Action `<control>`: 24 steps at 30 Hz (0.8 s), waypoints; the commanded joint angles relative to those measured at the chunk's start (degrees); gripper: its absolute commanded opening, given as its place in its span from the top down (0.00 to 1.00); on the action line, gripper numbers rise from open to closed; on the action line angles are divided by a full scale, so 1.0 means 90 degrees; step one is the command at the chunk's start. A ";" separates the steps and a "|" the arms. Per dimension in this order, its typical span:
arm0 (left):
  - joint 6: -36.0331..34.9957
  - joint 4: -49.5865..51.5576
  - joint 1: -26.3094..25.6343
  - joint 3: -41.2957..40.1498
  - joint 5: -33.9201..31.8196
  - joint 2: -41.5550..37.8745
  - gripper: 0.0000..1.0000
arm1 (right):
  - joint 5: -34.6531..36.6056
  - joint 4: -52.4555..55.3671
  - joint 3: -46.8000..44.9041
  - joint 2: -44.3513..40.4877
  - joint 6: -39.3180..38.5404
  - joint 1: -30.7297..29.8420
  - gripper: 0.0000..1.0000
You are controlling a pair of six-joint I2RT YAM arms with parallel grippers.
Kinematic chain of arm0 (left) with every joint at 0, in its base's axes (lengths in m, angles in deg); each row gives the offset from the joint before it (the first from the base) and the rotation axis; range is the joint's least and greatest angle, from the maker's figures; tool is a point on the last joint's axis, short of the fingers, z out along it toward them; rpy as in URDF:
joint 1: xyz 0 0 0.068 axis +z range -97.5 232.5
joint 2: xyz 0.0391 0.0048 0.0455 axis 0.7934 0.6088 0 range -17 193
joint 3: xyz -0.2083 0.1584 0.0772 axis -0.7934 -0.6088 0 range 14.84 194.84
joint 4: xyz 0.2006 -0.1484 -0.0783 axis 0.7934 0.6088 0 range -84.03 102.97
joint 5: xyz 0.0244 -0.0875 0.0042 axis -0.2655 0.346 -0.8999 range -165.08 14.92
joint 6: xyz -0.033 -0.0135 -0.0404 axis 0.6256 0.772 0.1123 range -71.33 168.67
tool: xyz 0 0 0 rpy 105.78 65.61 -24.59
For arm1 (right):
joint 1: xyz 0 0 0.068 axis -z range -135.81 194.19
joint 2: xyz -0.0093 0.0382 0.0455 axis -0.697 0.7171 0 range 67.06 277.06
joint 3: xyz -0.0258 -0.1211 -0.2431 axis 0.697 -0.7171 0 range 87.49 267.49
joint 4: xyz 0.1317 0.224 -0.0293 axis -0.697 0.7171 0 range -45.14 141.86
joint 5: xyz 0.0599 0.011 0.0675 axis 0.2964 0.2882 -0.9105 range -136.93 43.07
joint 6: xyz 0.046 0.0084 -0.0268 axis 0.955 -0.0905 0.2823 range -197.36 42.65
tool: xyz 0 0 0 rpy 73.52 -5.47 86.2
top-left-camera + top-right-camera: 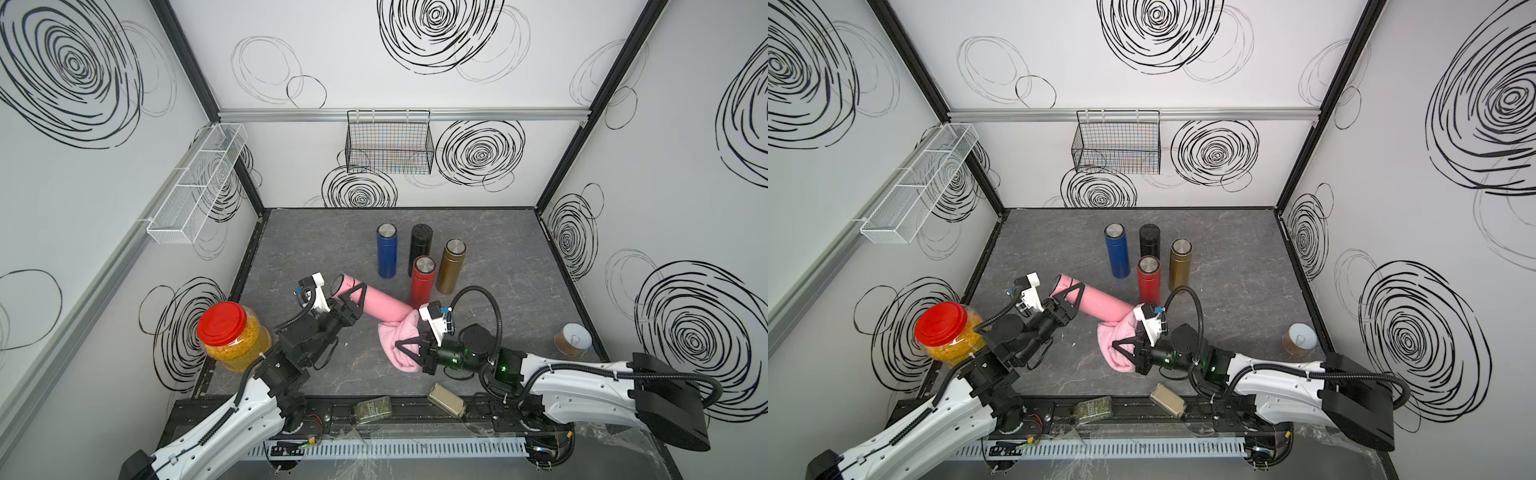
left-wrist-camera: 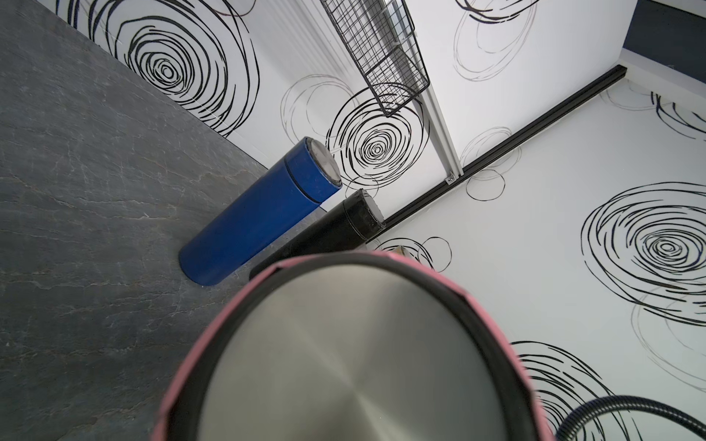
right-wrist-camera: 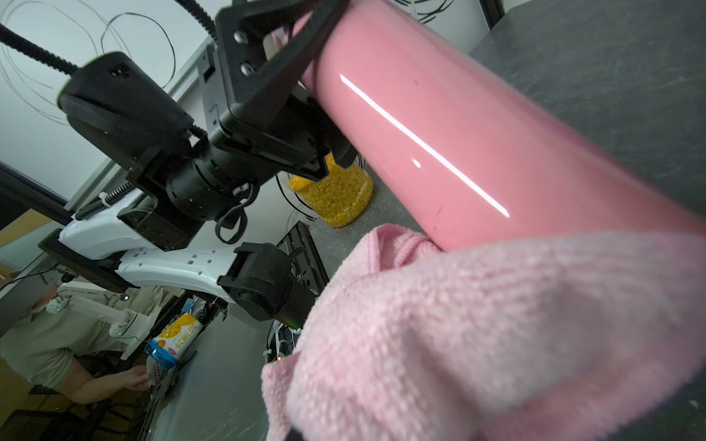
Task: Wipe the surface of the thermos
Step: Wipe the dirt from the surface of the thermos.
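Note:
A pink thermos (image 1: 382, 303) (image 1: 1100, 303) is held tilted well above the grey table, steel cap end toward the left. My left gripper (image 1: 357, 295) (image 1: 1073, 293) is shut on it near the cap. That steel cap (image 2: 355, 362) fills the left wrist view and hides the jaws. My right gripper (image 1: 401, 347) (image 1: 1117, 347) is shut on a fluffy pink cloth (image 1: 392, 332) (image 1: 1113, 332). The cloth (image 3: 477, 336) bunches against the thermos body (image 3: 439, 133) at its other end and covers the right jaws.
Blue (image 1: 386, 251), black (image 1: 419, 245), red (image 1: 422, 280) and gold (image 1: 451, 266) thermoses stand upright just behind. A red-lidded jar (image 1: 232, 336) sits at the left edge and a cup (image 1: 573, 338) at the right. Two small jars (image 1: 372, 409) (image 1: 446, 401) lie on the front rail.

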 commanded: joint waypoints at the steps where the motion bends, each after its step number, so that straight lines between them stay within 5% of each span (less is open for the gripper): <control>1: 0.0051 -0.0799 0.0028 0.0096 0.0087 -0.0118 1.00 | 0.0643 0.0525 0.0111 -0.0158 -0.0140 0.0073 1.00; 14: -0.0019 -0.0650 0.0038 0.0329 0.0226 -0.0260 1.00 | 0.0937 0.1347 -0.0601 -0.0495 0.0734 0.0874 1.00; 24: -0.0029 -0.0658 0.0028 0.0322 0.0286 -0.0136 1.00 | 0.0074 0.0673 0.0055 0.0267 0.0111 0.0947 1.00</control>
